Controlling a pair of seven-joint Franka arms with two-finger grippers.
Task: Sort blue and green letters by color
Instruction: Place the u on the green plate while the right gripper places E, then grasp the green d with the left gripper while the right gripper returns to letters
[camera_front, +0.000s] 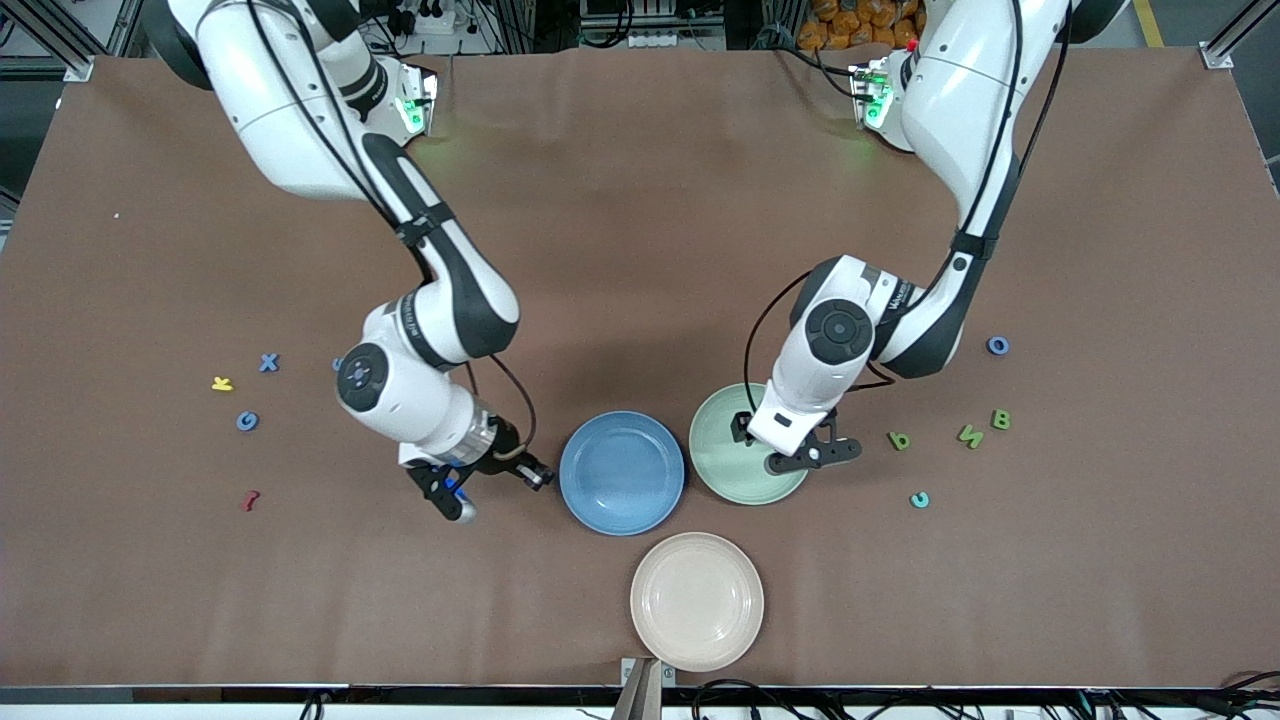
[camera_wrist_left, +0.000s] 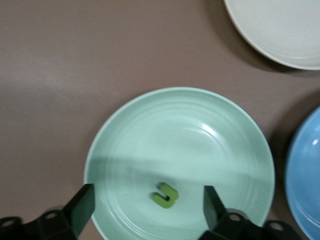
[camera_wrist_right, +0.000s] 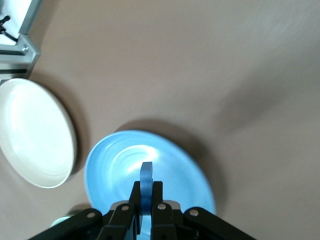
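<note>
The right tool, clamped on a blue letter beside the blue plate, should carry it over the plate before releasing. The left tool hangs spread (empty) over the green plate, where a green letter lies.

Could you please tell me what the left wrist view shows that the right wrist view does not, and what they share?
Only the left wrist view shows most of the green plate with a green letter lying in it, between the left gripper's open fingers. Only the right wrist view shows the right gripper shut on a blue letter over the blue plate, and a metal frame corner. Both show the blue plate, the cream plate and the brown table.
</note>
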